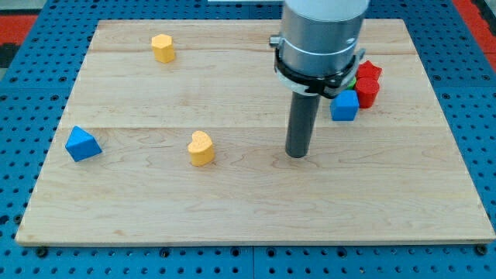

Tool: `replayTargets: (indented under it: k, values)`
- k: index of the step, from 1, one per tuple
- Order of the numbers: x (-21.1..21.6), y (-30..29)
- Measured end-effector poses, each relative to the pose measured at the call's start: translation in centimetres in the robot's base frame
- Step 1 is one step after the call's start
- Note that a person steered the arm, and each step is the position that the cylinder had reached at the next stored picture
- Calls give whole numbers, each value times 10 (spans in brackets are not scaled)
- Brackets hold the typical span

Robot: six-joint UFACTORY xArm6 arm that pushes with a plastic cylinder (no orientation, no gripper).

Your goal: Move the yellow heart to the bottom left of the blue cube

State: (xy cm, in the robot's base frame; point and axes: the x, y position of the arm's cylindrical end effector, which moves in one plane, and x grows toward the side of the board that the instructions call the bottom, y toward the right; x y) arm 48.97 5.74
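Observation:
The yellow heart (201, 148) lies left of the board's middle. The blue cube (345, 105) sits at the view's right, touching red blocks. My tip (297, 154) rests on the board between them, well right of the heart and below-left of the blue cube, touching neither.
Two red blocks (368, 82) sit right of and above the blue cube, with a sliver of green behind the arm (353, 78). A yellow block (163, 47) lies at the top left. A blue triangular block (82, 144) lies at the far left. The wooden board (248, 209) sits on a blue pegboard.

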Motion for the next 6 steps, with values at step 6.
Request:
replayTargets:
  k: [6]
  values:
    - [-24, -53]
